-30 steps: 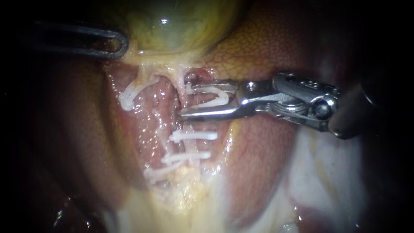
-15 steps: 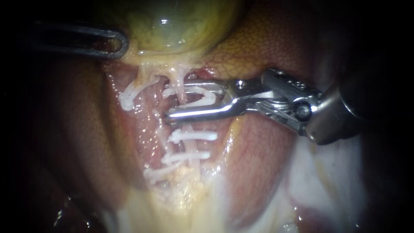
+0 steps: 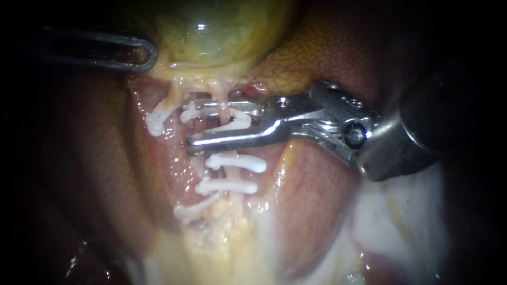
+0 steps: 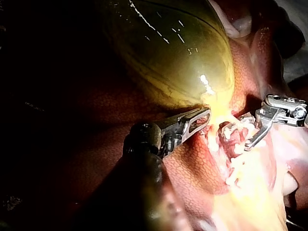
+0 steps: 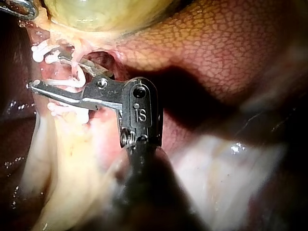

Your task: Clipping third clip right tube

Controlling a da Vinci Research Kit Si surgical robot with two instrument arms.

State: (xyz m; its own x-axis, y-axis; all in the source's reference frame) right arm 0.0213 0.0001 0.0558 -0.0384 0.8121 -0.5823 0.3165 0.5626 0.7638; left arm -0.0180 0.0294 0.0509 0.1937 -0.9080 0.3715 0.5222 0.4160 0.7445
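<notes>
Reddish liver (image 3: 317, 58) backs the scene. Centre frame, the right instrument (image 3: 187, 128) has its end effector wide apart, holding a clip (image 3: 240, 119) astride the right tube (image 3: 222, 96). The tube is probably soft and slick, so it is best gripped squarely.

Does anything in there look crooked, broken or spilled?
Nothing looks broken or spilled. One white clip sits slanted beyond the right instrument, which holds an open clip; two clips below lie level.
</notes>
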